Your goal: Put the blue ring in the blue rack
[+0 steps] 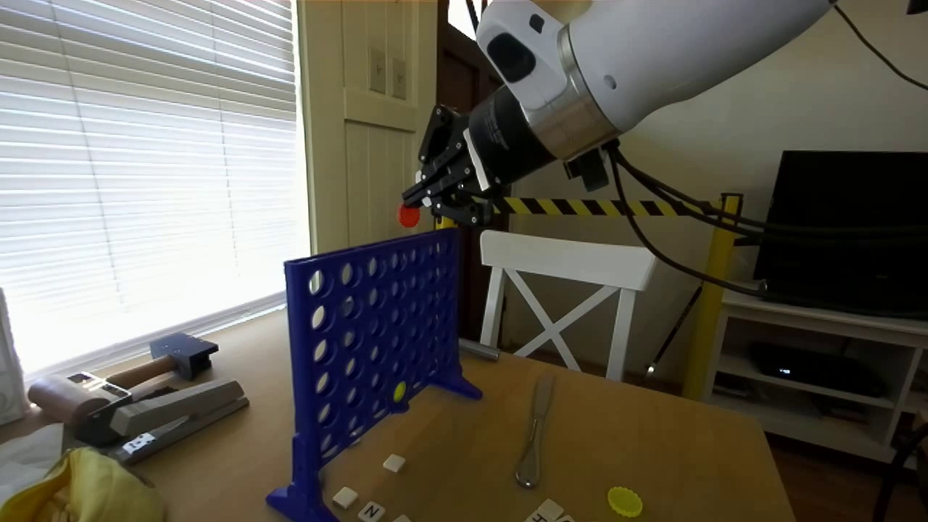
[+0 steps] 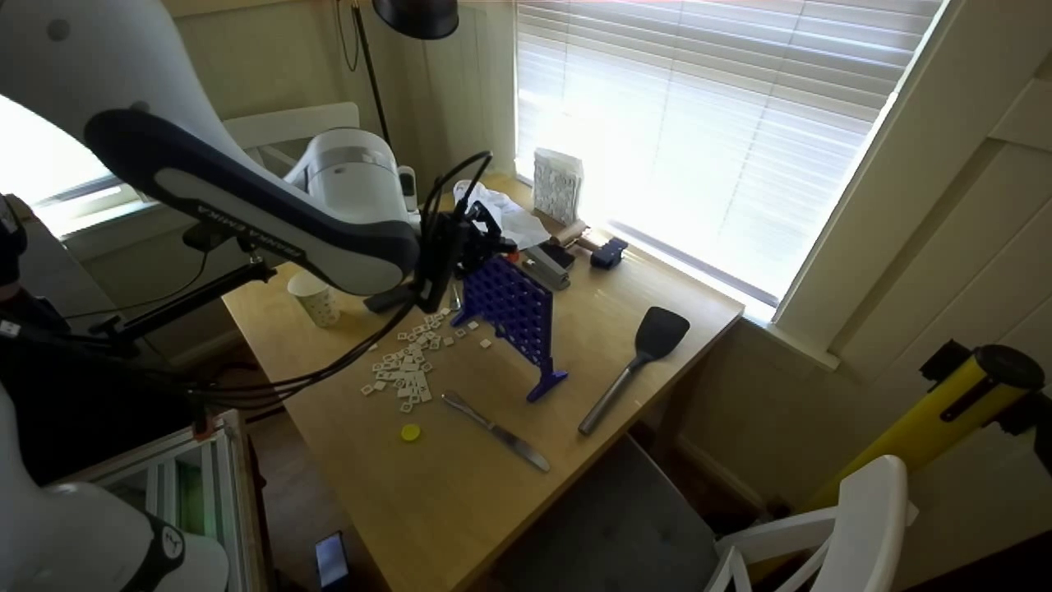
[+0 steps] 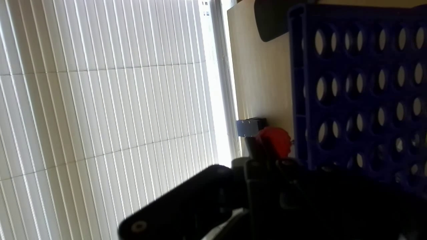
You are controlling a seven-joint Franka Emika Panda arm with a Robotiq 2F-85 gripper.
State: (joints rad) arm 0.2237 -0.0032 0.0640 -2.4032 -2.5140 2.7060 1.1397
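Robotiq gripper [image 1: 413, 198] observed narrowed, pinching the scalloped orange-red game token [image 1: 409, 217] in its jaws; token held above and apart from the top edge of the blue Connect-Four-style grid rack [image 1: 385, 339]. Taken from the rack's middle in an exterior view, token stands between 12 and 1 o'clock, grey stapler [image 1: 181, 407] near 8 o'clock, table knife [image 1: 538, 428] and loose yellow disc [image 1: 625, 502] near 4 o'clock.

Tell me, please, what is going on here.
A robot arm is working at a table with a blue rack. Its gripper holds a red disc above the rack's top edge; the disc is not in the rack yet. One yellow disc shows low in the rack, and a second yellow disc lies on the table.
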